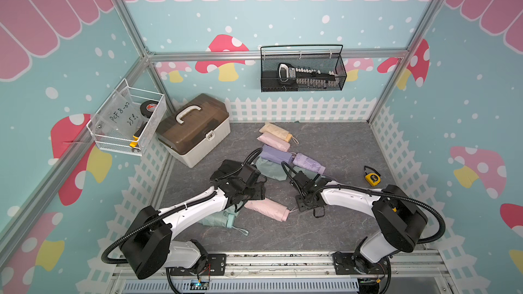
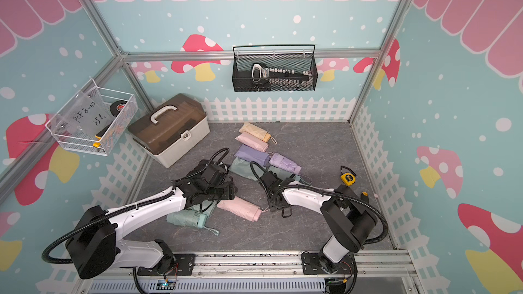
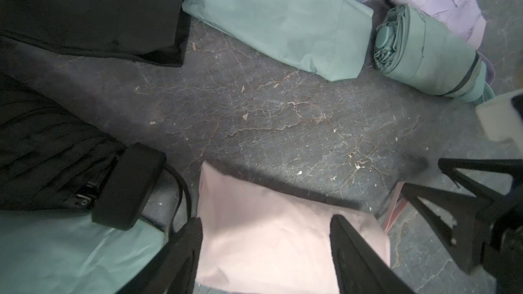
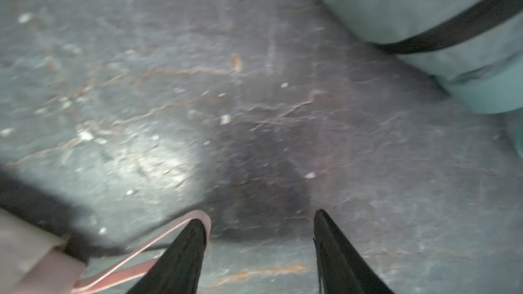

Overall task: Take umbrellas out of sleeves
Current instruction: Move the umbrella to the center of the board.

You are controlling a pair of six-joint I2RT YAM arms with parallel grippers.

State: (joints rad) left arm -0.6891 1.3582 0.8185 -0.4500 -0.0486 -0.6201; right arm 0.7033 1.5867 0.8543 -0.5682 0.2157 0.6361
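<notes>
Brown-lidded toolbox [image 1: 195, 128], yellow tape measure [image 1: 372, 178] — black mesh basket [image 1: 336, 79] above

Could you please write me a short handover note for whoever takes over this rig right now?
Left claw: open, astride the front pink sleeve.
Right claw: open, one tip at its pink wrist loop.
Done: lilac umbrella, mint umbrella, black umbrella lie unsleeved.
Left: front pink sleeve, front mint bundle, back cream bundle, back pink bundle look still sleeved.

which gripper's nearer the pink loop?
Right. The right gripper has one fingertip at the pink loop, jaws apart. The left gripper straddles the pink sleeve, away from the loop end.
</notes>
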